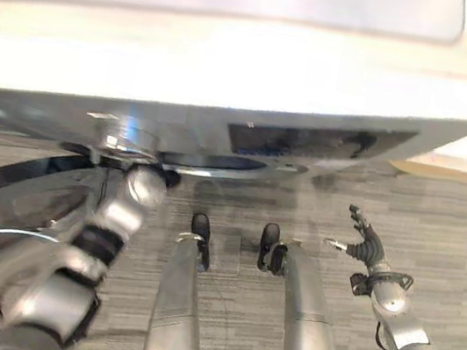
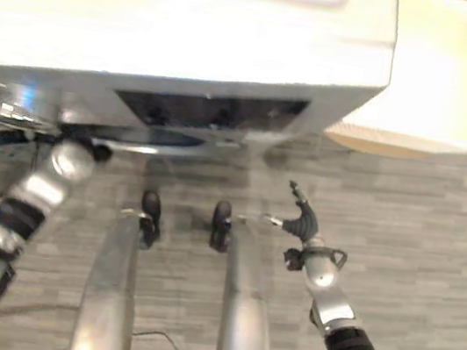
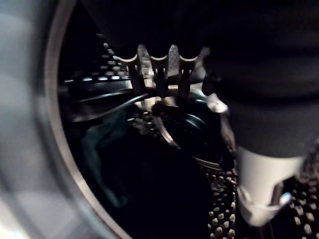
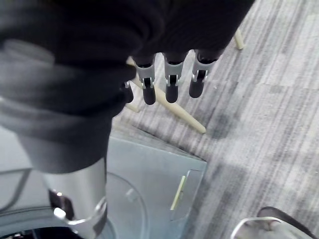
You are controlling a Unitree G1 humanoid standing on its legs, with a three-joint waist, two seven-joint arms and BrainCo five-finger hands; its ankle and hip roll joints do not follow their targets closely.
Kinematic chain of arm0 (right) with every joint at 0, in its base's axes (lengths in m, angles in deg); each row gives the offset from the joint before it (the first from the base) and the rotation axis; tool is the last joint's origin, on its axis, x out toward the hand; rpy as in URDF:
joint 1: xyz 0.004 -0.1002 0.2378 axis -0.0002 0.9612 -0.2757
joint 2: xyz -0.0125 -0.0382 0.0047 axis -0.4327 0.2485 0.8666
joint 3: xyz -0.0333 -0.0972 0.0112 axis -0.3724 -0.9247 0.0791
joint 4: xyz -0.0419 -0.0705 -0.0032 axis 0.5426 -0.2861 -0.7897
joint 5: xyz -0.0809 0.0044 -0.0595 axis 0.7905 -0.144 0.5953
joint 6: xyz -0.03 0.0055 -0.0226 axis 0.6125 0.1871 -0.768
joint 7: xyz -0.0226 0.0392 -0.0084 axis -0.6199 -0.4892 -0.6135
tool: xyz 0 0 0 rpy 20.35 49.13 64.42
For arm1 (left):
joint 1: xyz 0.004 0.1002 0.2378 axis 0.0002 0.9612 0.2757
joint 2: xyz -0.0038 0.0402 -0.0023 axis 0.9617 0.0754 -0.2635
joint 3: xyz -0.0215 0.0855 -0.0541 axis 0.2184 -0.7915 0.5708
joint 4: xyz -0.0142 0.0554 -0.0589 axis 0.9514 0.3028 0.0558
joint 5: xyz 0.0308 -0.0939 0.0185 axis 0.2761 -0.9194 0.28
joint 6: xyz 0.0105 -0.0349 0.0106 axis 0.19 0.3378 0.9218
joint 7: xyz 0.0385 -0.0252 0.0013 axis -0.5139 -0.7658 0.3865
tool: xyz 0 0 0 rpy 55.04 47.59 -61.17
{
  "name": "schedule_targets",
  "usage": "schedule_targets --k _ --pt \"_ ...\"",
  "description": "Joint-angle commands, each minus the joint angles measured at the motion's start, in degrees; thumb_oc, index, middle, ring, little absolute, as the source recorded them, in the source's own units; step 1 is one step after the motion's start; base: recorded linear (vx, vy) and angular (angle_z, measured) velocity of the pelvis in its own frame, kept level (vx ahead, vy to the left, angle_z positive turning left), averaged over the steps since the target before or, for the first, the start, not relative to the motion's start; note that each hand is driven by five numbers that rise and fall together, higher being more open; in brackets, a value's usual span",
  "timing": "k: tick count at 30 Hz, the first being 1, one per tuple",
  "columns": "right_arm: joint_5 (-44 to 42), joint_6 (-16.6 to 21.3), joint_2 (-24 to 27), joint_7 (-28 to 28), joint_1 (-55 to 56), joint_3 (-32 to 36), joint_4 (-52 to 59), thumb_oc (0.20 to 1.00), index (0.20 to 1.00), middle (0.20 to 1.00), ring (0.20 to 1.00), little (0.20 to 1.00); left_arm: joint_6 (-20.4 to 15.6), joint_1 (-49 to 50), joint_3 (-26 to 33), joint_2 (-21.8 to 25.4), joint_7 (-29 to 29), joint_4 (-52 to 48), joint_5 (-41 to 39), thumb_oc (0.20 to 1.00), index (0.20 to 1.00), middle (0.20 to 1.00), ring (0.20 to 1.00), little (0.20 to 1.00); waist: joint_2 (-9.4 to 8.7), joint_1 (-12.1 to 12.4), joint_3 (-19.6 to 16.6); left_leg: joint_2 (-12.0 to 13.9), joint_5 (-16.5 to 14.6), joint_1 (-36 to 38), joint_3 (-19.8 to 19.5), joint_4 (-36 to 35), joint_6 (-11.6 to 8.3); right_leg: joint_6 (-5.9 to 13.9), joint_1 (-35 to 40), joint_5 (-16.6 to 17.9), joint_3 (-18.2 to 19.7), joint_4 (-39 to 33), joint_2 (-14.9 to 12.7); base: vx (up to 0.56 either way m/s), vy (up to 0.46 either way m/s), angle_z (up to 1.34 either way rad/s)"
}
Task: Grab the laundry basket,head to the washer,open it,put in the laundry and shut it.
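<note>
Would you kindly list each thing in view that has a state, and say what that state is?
White front-loading washer: upright, its round opening uncovered.
Round glass washer door: swung open to the robot's left.
Perforated metal drum: dark cloth lying inside.
White laundry basket: on a chair beside the washer, held by no hand.
Left hand: reaching into the drum, fingers straight.
Right hand: free above the floor, fingers relaxed.

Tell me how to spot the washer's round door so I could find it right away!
Start at the big white washer along the top of the head views. Look under its front edge on the robot's left, where the left robot hand reaches into the drum. The door is the swung-open glass disc with a shiny rim, the one round, see-through thing against the striped grey floor.
</note>
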Motion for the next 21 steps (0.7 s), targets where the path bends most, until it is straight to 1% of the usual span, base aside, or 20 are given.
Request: schedule_targets --k 1,2,3,7,8,9,10,11,12,13,14,15,16,19,21 --pt "1.4 -0.3 -0.6 0.5 0.6 1.5 -2.5 1.000 1.000 1.000 1.000 1.000 -4.5 4.1 1.7 0.3 -3.2 -1.2 -6.7 1.000 1.000 1.000 1.000 1.000 -0.61 0.7 -1.9 -1.9 -5.7 9.1 3.3 -1.9 3.60 6.82 8.9 6.4 2.8 -16.3 -0.3 0.08 0.038 0.25" --pt "1.4 -0.5 -0.7 -0.1 1.4 2.0 -3.8 1.000 1.000 1.000 1.000 1.000 -4.4 7.0 1.9 -0.3 -4.0 -1.3 -6.2 1.000 1.000 1.000 1.000 1.000 -0.75 0.9 -1.9 -2.3 -5.1 12.0 3.5 -4.4 3.47 7.08 11.7 7.1 2.5 -18.5 -0.6 0.09 0.037 0.26" --pt "1.4 -0.5 -0.7 -0.1 1.5 2.0 -3.8 1.000 1.000 1.000 1.000 1.000 -4.4 7.1 2.0 -0.3 -4.1 -1.5 -6.2 1.000 1.000 1.000 1.000 1.000 -0.83 0.9 -1.6 -2.3 -4.9 12.6 3.6 -4.8 3.47 7.09 12.2 7.2 2.5 -18.8 -0.7 0.06 0.028 0.17" --pt "1.1 -1.1 -1.8 -0.7 4.0 3.5 -7.6 1.000 1.000 1.000 1.000 1.000 -4.1 16.0 3.2 -2.9 -6.7 0.3 -7.3 1.000 1.000 1.000 1.000 1.000 -1.12 1.9 -1.8 -4.1 -2.2 25.0 4.0 -15.9 2.77 8.39 23.9 10.2 1.7 -28.6 -1.3 0.10 0.044 0.12" --pt "0.7 -1.2 -2.4 -1.1 5.7 4.7 -9.0 1.000 1.000 1.000 1.000 1.000 -4.1 19.8 4.8 -3.8 -7.7 0.9 -8.7 1.000 1.000 1.000 1.000 1.000 -1.65 2.0 -2.2 -5.2 1.1 30.4 4.6 -22.4 2.80 8.58 29.1 13.0 1.1 -34.1 -1.8 0.11 0.042 0.03" --pt "0.6 -1.4 -2.8 -1.4 6.4 5.3 -9.7 1.000 1.000 1.000 1.000 1.000 -4.0 21.3 5.1 -4.2 -8.1 1.4 -9.0 1.000 1.000 1.000 1.000 1.000 -1.69 2.2 -2.6 -5.3 1.7 33.1 4.7 -24.9 2.65 8.92 31.6 13.6 0.8 -35.9 -2.0 0.08 0.032 0.12" --pt "0.6 -1.4 -2.8 -1.4 6.4 5.2 -9.6 1.000 1.000 1.000 1.000 1.000 -3.9 21.3 5.1 -4.2 -8.1 1.3 -9.0 1.000 1.000 1.000 1.000 1.000 -1.72 2.2 -2.4 -5.3 1.8 33.4 4.7 -25.1 2.64 8.93 31.8 13.6 0.8 -36.0 -2.0 0.12 0.029 0.12" --pt "-0.3 -1.3 -3.3 -1.5 7.1 5.9 -10.4 1.000 1.000 1.000 1.000 1.000 -3.8 22.7 5.7 -4.7 -8.3 1.8 -9.4 1.000 1.000 1.000 1.000 1.000 -1.78 2.3 -3.0 -5.5 2.5 35.8 4.8 -27.2 2.47 9.27 34.4 14.3 0.6 -38.0 -2.1 0.17 0.052 0.05" --pt "-1.1 -1.5 -4.0 -2.1 8.3 7.4 -11.1 1.000 1.000 1.000 1.000 1.000 -3.8 25.1 7.2 -4.9 -8.9 2.7 -9.3 1.000 1.000 1.000 1.000 1.000 -1.83 2.4 -4.4 -5.7 3.4 40.2 5.1 -31.4 2.30 9.86 38.3 15.1 0.6 -41.4 -1.9 0.17 0.052 -0.05" --pt "-1.1 -1.5 -4.0 -2.1 8.3 7.4 -11.1 1.000 1.000 1.000 1.000 1.000 -3.8 25.1 7.2 -4.9 -8.9 2.7 -9.3 1.000 1.000 1.000 1.000 1.000 -1.85 2.4 -4.3 -5.8 3.5 40.4 5.2 -31.5 2.30 9.86 38.4 15.2 0.6 -41.5 -1.9 0.16 0.063 -0.08" --pt "-1.4 -1.4 -4.4 -2.4 9.0 7.8 -11.6 1.000 1.000 1.000 1.000 1.000 -3.7 26.2 7.6 -5.2 -9.2 3.1 -9.1 1.000 1.000 1.000 1.000 1.000 -1.85 2.5 -5.1 -5.9 3.9 42.4 5.4 -33.3 2.25 10.18 40.2 15.5 0.4 -42.9 -1.8 0.05 0.025 -0.04" --pt "-1.4 -1.4 -4.4 -2.4 9.0 7.8 -11.6 1.000 1.000 1.000 1.000 1.000 -3.7 26.2 7.6 -5.1 -9.2 3.1 -9.1 1.000 1.000 1.000 1.000 1.000 -1.93 2.4 -5.2 -6.0 4.3 42.3 5.4 -33.6 2.26 10.18 40.1 15.6 0.4 -43.0 -1.9 0.15 0.079 -0.03" --pt "-1.6 -1.6 -4.9 -3.0 9.9 8.7 -12.5 1.000 1.000 1.000 1.000 1.000 -3.4 28.1 8.8 -5.6 -9.8 3.5 -9.1 1.000 1.000 1.000 1.000 1.000 -1.83 2.4 -7.0 -6.5 4.7 45.9 5.8 -36.7 2.29 10.60 43.5 16.2 0.6 -45.9 -1.5 0.15 0.076 0.00" --pt "-1.9 -1.9 -5.7 -3.6 11.0 9.4 -13.1 1.000 1.000 1.000 1.000 1.000 -2.9 29.9 9.3 -5.7 -10.3 4.7 -7.8 1.000 1.000 1.000 1.000 1.000 -1.66 2.4 -9.1 -7.1 4.7 50.0 6.3 -39.4 2.43 10.97 46.8 16.7 1.1 -48.4 -1.4 0.14 0.104 -0.05" --pt "-1.5 -2.3 -6.2 -3.9 11.8 9.7 -13.2 1.000 1.000 1.000 1.000 1.000 -2.6 30.7 9.1 -5.9 -10.9 5.2 -6.7 1.000 1.000 1.000 1.000 1.000 -1.45 2.2 -10.4 -7.9 4.7 52.2 6.8 -41.2 2.68 11.71 48.2 18.0 1.9 -50.2 -1.7 0.06 0.154 -0.14"
